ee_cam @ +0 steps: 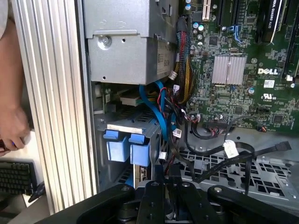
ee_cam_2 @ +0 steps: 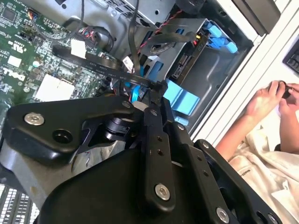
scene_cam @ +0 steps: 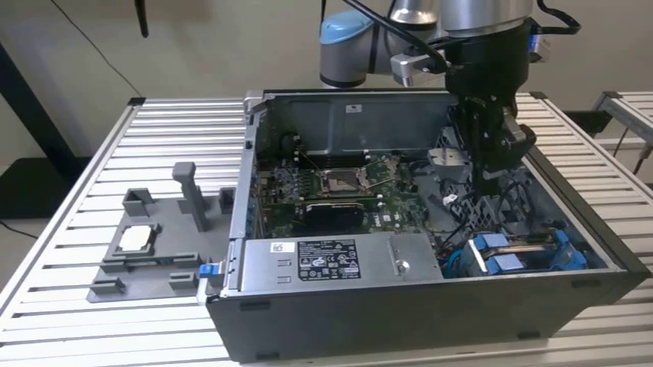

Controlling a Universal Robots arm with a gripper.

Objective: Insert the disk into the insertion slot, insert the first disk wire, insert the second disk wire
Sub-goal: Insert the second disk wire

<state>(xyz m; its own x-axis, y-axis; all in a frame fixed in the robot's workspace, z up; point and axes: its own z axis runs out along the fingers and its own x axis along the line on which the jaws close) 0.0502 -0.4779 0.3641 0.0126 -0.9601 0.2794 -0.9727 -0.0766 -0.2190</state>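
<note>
While inside the insertion slot (ee_cam: 100, 125), the disk (scene_cam: 507, 264) (blue-framed) near the hand (scene_cam: 488, 182).

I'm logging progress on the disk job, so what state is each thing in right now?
computer case: lying with its side open.
disk: sitting in the insertion slot, blue tabs facing out.
insertion slot: occupied by the disk.
gripper: down inside the case among the cables.
black cable: free end unplugged, lying over the perforated panel.
grey fixture: outside the case, posts upright.
</note>
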